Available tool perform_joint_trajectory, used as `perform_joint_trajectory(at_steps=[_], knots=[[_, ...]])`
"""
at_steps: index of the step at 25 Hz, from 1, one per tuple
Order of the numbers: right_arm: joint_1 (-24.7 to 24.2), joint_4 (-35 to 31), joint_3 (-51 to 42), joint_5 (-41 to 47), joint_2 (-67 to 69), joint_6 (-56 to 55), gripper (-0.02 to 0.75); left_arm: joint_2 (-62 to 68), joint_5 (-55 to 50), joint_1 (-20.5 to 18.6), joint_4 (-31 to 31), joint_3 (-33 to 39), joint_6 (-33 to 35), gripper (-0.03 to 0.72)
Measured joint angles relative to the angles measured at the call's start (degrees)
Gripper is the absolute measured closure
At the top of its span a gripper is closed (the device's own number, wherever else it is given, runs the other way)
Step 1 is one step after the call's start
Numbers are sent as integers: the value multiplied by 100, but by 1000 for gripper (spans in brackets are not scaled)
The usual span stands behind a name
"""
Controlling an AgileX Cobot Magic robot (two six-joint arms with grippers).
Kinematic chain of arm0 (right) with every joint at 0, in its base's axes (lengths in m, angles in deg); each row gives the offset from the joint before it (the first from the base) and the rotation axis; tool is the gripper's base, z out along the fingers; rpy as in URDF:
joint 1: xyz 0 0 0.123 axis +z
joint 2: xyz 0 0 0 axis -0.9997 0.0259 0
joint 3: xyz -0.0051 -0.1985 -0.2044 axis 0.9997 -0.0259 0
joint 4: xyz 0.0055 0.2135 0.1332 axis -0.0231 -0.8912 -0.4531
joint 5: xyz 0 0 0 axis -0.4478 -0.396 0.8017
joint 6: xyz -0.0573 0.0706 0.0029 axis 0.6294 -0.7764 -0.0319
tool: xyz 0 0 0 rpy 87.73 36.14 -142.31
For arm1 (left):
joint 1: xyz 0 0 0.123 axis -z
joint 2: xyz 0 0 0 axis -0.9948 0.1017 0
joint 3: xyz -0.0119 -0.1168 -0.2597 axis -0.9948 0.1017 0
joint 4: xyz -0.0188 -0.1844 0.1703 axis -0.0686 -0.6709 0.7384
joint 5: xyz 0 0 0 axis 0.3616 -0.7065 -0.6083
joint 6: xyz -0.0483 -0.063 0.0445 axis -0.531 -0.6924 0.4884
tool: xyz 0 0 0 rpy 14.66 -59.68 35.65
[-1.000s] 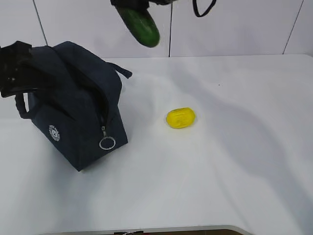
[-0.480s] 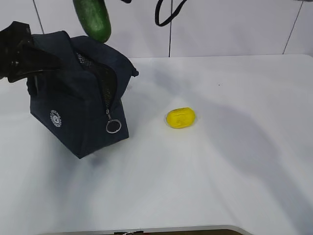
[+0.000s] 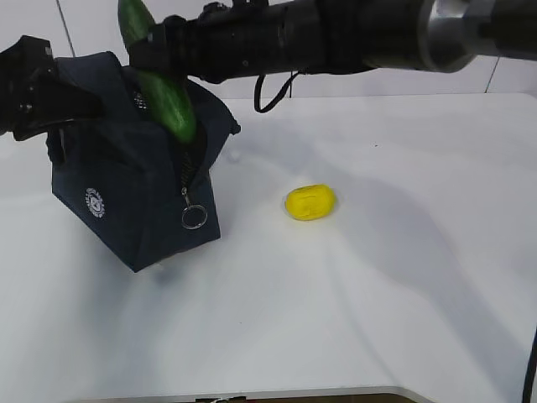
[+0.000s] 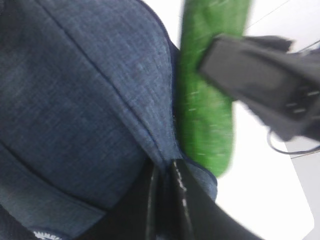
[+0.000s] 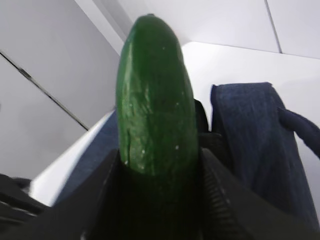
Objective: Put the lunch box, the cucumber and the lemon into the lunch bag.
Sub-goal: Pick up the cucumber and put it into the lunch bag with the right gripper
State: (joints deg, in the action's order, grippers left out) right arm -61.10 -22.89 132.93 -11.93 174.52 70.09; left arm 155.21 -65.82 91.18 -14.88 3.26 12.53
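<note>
The dark navy lunch bag (image 3: pixel 126 193) stands at the left of the table with its zipper open. My left gripper (image 3: pixel 71 105) is shut on the bag's upper fabric edge (image 4: pixel 165 165) and holds it up. My right gripper (image 3: pixel 158 52) reaches across from the right and is shut on the cucumber (image 3: pixel 174 107). The cucumber is tilted, with its lower end at the bag's opening. In the right wrist view the cucumber (image 5: pixel 155 110) stands between the fingers (image 5: pixel 220 200), with the bag (image 5: pixel 260 140) behind. The yellow lemon (image 3: pixel 310 202) lies on the table right of the bag. The lunch box is out of view.
The white table (image 3: pixel 377 294) spreads to the right and front of the bag. A silver ring pull (image 3: pixel 194 217) hangs from the zipper on the bag's front. The right arm (image 3: pixel 352 34) spans the top of the exterior view. A tiled wall stands behind.
The right arm moved left and came down, bringing the cucumber from above the table to the bag's opening. The left gripper raised the bag's top edge, then held still.
</note>
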Motion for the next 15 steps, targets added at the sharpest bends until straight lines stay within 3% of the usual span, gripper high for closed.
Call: perform_joint_trajectory(at_steps=[15], knots=[[375, 279, 0, -212, 411, 1258, 407, 0, 0, 0, 23, 0, 0, 686]])
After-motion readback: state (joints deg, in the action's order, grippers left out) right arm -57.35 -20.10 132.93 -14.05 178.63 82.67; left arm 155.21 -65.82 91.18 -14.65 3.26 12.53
